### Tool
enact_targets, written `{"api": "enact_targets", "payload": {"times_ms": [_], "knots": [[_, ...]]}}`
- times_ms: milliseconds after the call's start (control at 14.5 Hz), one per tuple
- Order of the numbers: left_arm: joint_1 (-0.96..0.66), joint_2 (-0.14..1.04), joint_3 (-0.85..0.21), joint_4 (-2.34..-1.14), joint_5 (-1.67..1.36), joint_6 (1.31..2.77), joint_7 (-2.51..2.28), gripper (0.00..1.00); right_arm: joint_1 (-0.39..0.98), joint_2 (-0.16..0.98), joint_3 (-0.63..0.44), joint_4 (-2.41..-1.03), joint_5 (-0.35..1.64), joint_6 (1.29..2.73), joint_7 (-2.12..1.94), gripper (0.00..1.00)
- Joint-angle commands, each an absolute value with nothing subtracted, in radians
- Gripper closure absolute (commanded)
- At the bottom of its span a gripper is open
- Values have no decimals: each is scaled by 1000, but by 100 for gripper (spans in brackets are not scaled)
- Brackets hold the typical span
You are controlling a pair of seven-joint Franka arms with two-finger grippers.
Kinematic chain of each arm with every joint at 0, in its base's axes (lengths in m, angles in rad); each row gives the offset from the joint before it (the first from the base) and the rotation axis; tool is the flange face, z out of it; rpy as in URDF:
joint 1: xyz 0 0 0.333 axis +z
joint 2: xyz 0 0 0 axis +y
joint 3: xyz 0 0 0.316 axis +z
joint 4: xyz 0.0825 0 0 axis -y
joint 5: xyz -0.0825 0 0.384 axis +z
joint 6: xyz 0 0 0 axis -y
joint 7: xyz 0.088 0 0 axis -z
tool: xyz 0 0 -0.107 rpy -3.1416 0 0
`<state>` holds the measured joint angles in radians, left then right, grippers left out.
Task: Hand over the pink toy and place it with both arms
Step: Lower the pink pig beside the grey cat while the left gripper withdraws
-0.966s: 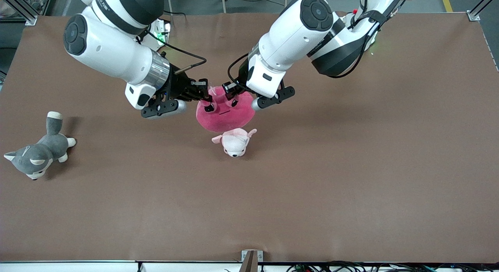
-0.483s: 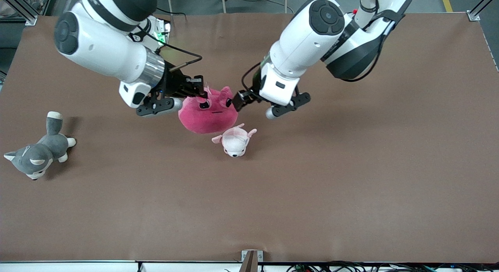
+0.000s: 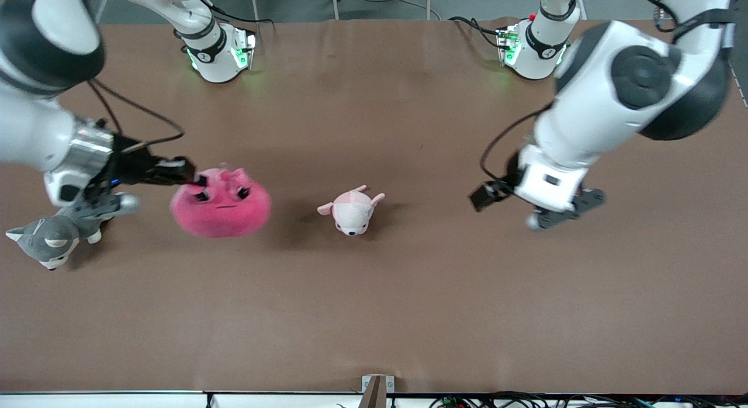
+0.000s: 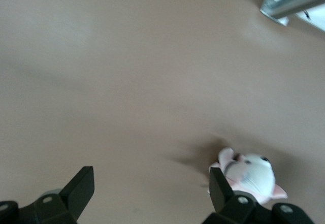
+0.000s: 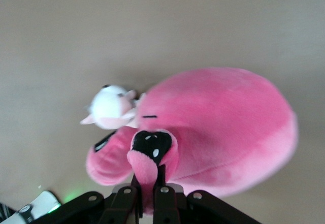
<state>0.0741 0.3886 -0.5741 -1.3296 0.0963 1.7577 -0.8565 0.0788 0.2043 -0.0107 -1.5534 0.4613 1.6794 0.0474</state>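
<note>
The pink toy, a round hot-pink plush with an angry face, hangs high above the table between the grey cat and the small pale plush. My right gripper is shut on one of its ear flaps. In the right wrist view the flap is pinched between the fingers of the right gripper, and the toy's body bulges past them. My left gripper is open and holds nothing, over bare table toward the left arm's end. In the left wrist view, brown table shows, with the small pale plush beside a finger of the left gripper.
A small white and pale-pink plush lies mid-table and also shows beside a left finger. A grey and white plush cat lies under the right wrist at the right arm's end. Brown mat covers the table.
The left gripper opened, let go of the pink toy and drew back toward its own end. The right arm carried the toy toward the grey cat.
</note>
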Motion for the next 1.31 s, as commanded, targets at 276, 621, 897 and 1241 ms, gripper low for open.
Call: {"api": "enact_targets", "payload": {"times_ms": [276, 621, 897, 1241], "knots": [[248, 279, -581, -1338, 140, 1533, -557, 0, -77, 334, 14, -1545, 460, 1591, -38, 99], [74, 129, -280, -1426, 100, 1525, -295, 0, -127, 411, 12, -1548, 534, 1589, -95, 99], [6, -3, -157, -1555, 20, 1523, -232, 0, -141, 462, 12, -1548, 558, 1583, -100, 99], [-12, -49, -140, -1598, 14, 1516, -207, 0, -181, 509, 12, -1548, 588, 1566, -144, 98]]}}
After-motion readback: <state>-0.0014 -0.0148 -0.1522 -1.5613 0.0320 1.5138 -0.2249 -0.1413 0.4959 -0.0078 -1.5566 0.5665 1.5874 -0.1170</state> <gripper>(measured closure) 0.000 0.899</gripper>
